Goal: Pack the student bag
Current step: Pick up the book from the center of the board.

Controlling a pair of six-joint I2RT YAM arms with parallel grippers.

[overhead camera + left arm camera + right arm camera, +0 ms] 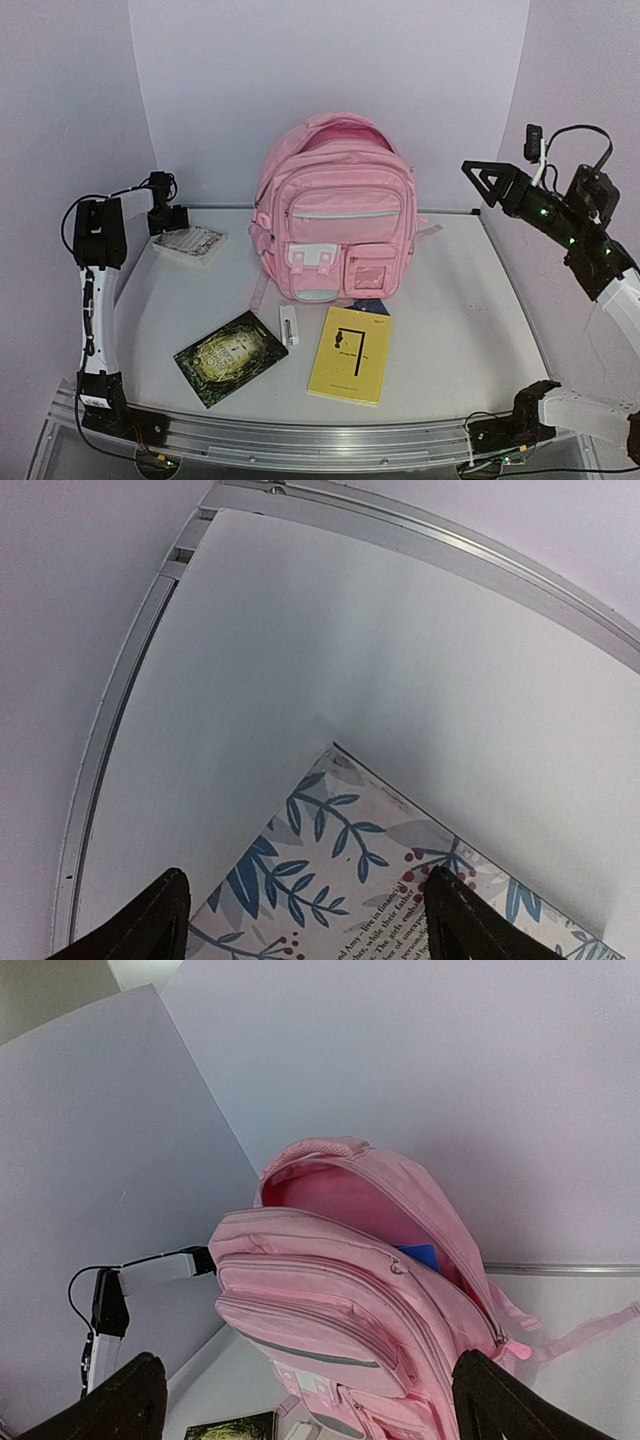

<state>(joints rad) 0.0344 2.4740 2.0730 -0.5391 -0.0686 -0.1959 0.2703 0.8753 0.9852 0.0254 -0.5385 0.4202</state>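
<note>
The pink student bag (333, 215) stands upright at the back centre with its top compartment unzipped. It stands in the middle of the right wrist view (350, 1290), where a blue item (418, 1256) shows inside. My left gripper (168, 218) is open just above a floral-covered book (190, 243) at the far left, its fingers either side of the book's corner (380, 880). My right gripper (480, 178) is open and empty, raised to the right of the bag and facing it.
A dark green book (231, 357), a yellow book (350, 353) and a small white object (288, 325) lie in front of the bag. A dark blue thing (372, 307) peeks out at the bag's foot. Walls enclose the table on three sides.
</note>
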